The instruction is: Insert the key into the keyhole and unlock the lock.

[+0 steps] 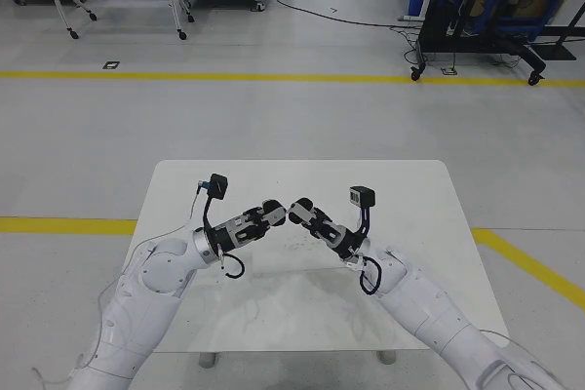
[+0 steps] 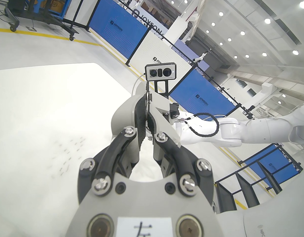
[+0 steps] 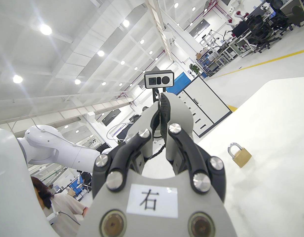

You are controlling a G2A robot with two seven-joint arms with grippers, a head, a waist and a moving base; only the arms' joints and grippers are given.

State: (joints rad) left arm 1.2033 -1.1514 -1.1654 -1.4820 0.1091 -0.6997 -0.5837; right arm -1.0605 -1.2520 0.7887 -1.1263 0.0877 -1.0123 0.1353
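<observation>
Brass padlock (image 3: pixel 241 158) lies on the white table (image 3: pixel 270 124), shackle closed, apart from the right gripper (image 3: pixel 163 107). It and the left gripper (image 2: pixel 146 109) meet tip to tip above mid-table, each with pads pressed together. Whether either grips the key cannot be told.

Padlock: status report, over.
Left gripper and right gripper: fingers shut, tip to tip above the table. Padlock lying on table, shackle closed, apart from both. Nothing in the way.
</observation>
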